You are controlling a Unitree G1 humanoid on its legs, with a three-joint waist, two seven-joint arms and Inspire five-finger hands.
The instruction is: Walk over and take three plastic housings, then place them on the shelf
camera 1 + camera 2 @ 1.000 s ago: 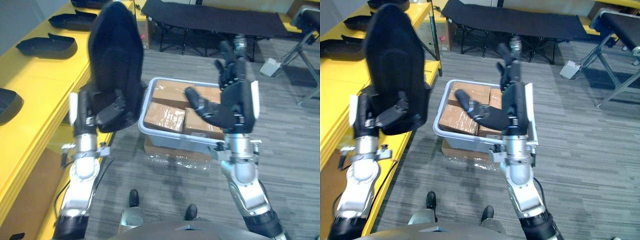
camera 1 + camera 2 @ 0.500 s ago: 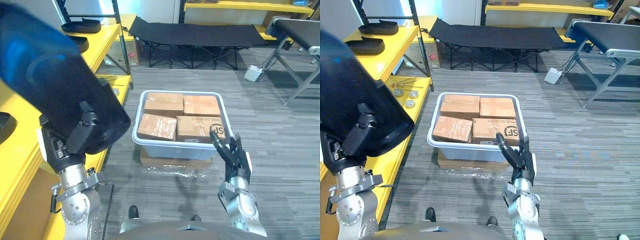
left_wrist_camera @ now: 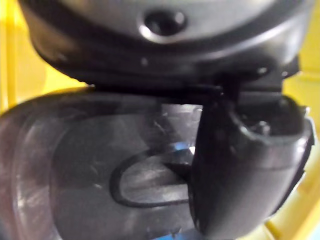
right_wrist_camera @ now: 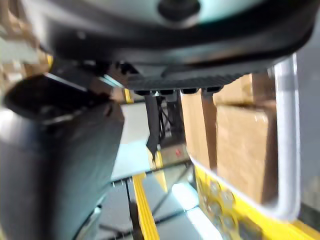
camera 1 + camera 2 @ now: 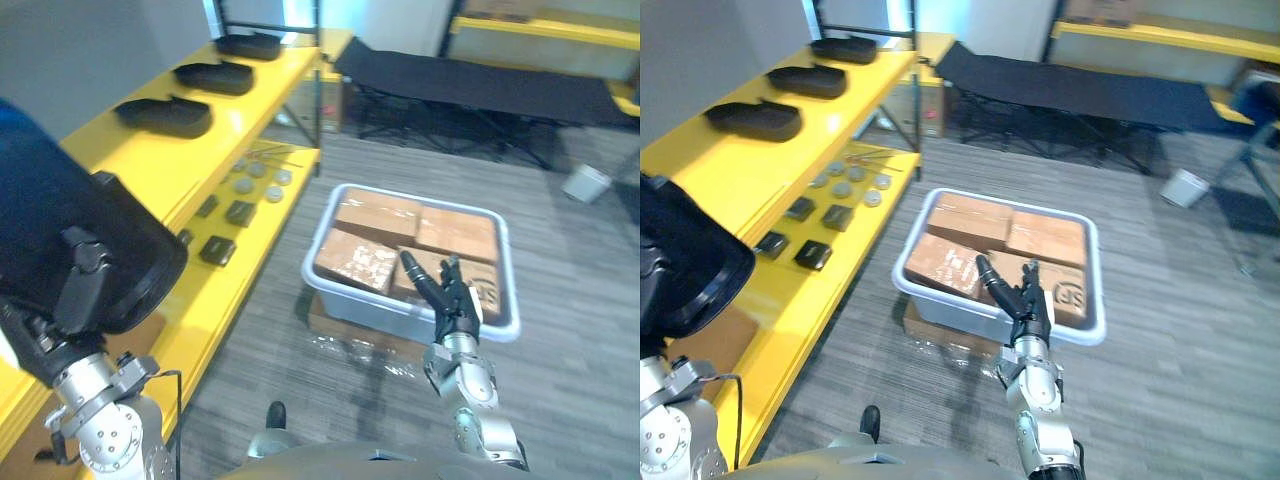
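Turned moments ago toward the shelf (image 5: 120, 165) at 10 o'clock, we carry a housing (image 5: 60, 210) at 8 o'clock, left robot hand (image 5: 78, 288) curled round it for placing; right robot hand (image 5: 452, 302) spread, empty.

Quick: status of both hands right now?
Left hand: closed around a black plastic housing.
Right hand: open, fingers straight, holding nothing.

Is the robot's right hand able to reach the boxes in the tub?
Probably yes: the right hand is open and empty, the boxes lie uncovered in the open tub, and nothing stands between.
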